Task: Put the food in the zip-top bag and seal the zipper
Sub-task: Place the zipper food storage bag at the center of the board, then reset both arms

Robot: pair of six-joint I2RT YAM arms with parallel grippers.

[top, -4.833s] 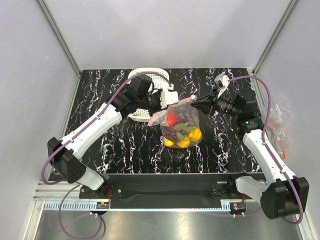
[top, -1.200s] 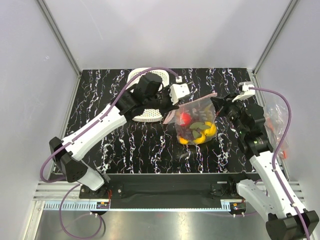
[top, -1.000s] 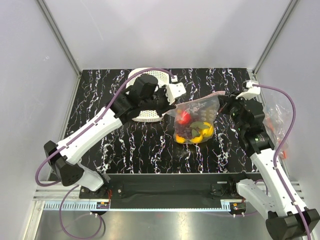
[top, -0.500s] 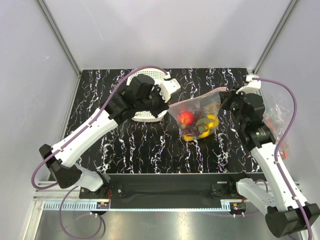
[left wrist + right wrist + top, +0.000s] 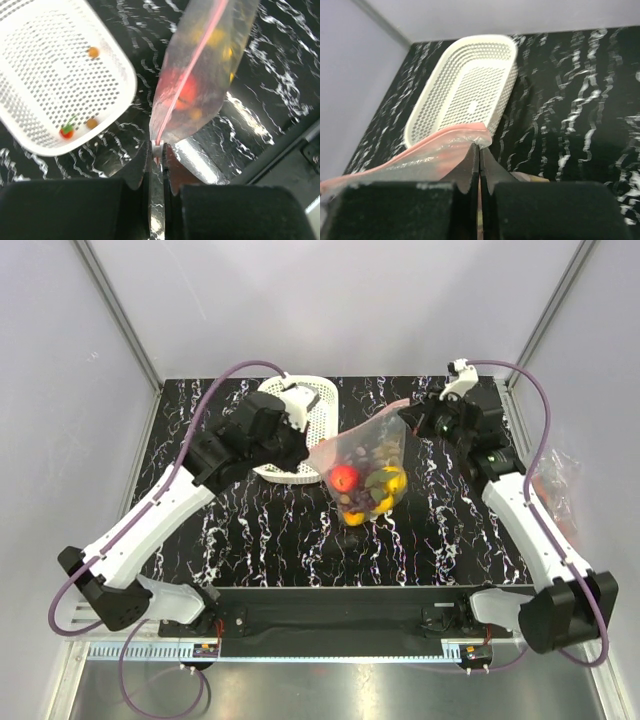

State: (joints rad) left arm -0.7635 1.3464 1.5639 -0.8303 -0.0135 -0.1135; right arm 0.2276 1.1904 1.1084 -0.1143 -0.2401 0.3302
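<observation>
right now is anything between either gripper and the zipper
Nothing visible stands between them. The left gripper is shut on one end of the zipper and the right gripper is shut on the other end, with the zip-top bag and its food stretched between the two.

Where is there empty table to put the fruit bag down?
The near strip of table, in front of the bag, is bare. So is the patch right of the bag, by the right gripper. The back left is crowded: basket and left gripper.
</observation>
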